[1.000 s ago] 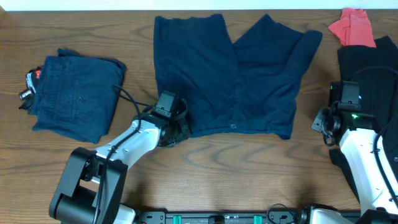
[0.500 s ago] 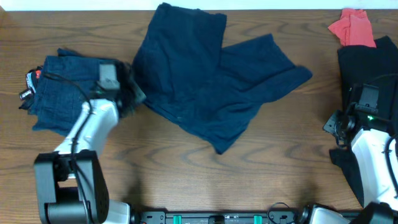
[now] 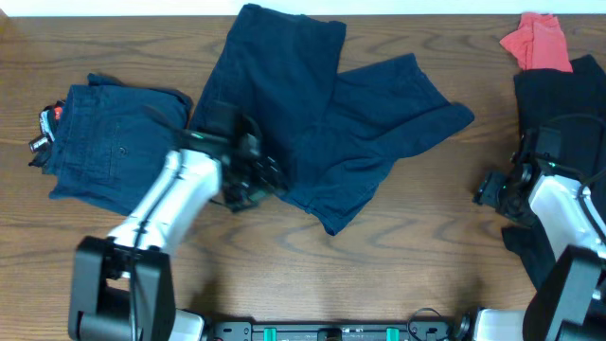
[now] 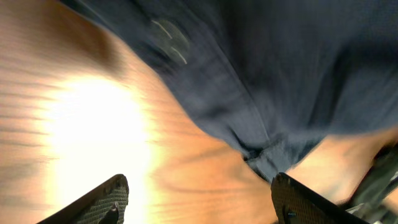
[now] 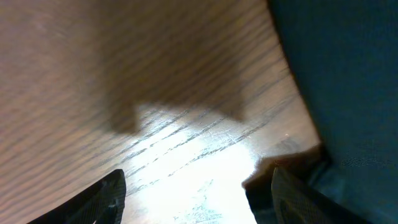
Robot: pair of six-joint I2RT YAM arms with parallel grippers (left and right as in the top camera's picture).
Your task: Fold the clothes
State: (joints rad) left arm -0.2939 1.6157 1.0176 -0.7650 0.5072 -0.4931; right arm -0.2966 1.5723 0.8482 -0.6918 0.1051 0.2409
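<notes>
Shorts (image 3: 322, 123) lie unfolded mid-table and skewed: one leg runs to the far edge, the other fans right, and a corner points near. Folded piece (image 3: 114, 142) sits at the left just beside them, with its red-and-white tag (image 3: 47, 118) on its left edge.

Left gripper (image 3: 251, 178) is at the shorts' near-left edge. Its wrist view is blurred, but the fingers (image 4: 102, 200) are spread wide with nothing between them, and a seamed edge of cloth lies just ahead. Right gripper (image 3: 492, 189) is over bare wood at the right, beside black fabric (image 3: 568, 104). Its fingers (image 5: 106, 194) are also wide apart and empty.

Step in hand looks like squaring the shorts before a fold. Suggested approach:
- Left should pinch the seamed edge low, both layers together.
- Right needs to come in for the right-hand leg.
- Pull the two apart until taut and lay the shorts flat, then fold leg onto leg.
- Grabbing only one layer would likely twist them further.

Table (image 3: 426, 256) is smooth wood grain with strong glare in both wrist views, so cloth should slide rather than catch. Red cloth (image 3: 535, 43) lies far right. Of the room, only a pale strip shows along the far edge.
</notes>
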